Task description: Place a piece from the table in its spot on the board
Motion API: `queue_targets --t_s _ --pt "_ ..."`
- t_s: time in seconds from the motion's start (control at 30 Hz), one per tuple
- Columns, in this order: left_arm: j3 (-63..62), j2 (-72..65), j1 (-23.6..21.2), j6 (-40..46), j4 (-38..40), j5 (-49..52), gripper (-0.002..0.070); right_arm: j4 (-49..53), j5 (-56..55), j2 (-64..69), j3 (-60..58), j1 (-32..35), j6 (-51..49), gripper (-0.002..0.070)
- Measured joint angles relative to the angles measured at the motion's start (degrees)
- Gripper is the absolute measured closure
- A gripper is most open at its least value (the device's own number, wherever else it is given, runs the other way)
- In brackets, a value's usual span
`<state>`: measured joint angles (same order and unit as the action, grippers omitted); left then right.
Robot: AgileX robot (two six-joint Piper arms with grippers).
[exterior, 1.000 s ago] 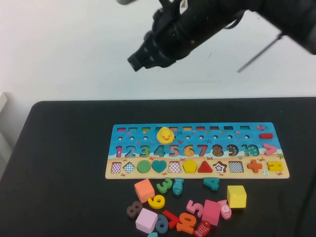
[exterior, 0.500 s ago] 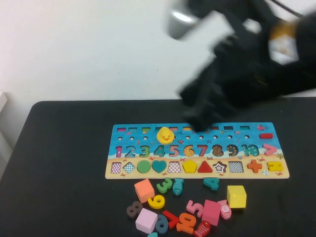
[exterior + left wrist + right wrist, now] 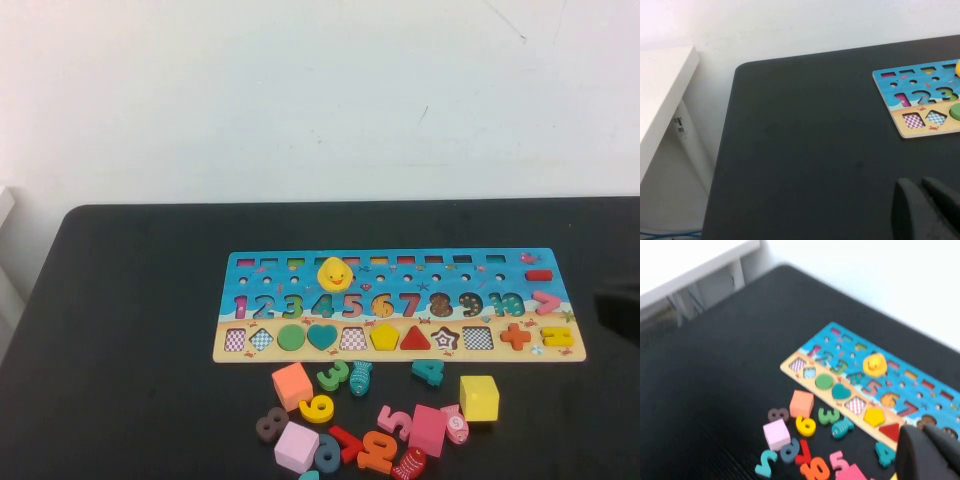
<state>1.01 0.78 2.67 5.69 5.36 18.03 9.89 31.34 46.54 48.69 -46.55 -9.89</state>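
Pentagon [image 3: 384, 337] seated in its hollow on board [image 3: 400, 305]. Right gripper [image 3: 930, 452] pinched together, empty, at table's right edge; left gripper [image 3: 926, 207] together, parked left. Risk: low sweep scatters loose pieces.

1. The black counter [image 3: 805, 150] fills most of the view.
2. One end of the board [image 3: 920, 97] shows: blue print, numbers, two checkered hollows.
3. The left pincer [image 3: 925, 210] sits above the counter, its dark fingers [image 3: 905, 212] pressed together, holding nothing.
4. A white shelf [image 3: 665, 85] stands beside the counter.
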Motion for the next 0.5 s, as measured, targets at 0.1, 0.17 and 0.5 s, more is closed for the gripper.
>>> queue_targets --t_s 0.1,0.17,0.5 --pt "0.0 0.0 0.0 0.0 0.0 0.0 0.0676 1.1 -6.1 -6.4 -7.8 0.0 0.0 0.0657" --pt "0.0 0.0 0.0 0.0 0.0 0.0 0.0676 1.3 -10.0 -10.3 -12.8 0.0 0.0 0.0657" --pt "0.0 0.0 0.0 0.0 0.0 0.0 0.0676 1.7 -22.1 -29.5 -35.0 4.8 -5.3 0.0657"
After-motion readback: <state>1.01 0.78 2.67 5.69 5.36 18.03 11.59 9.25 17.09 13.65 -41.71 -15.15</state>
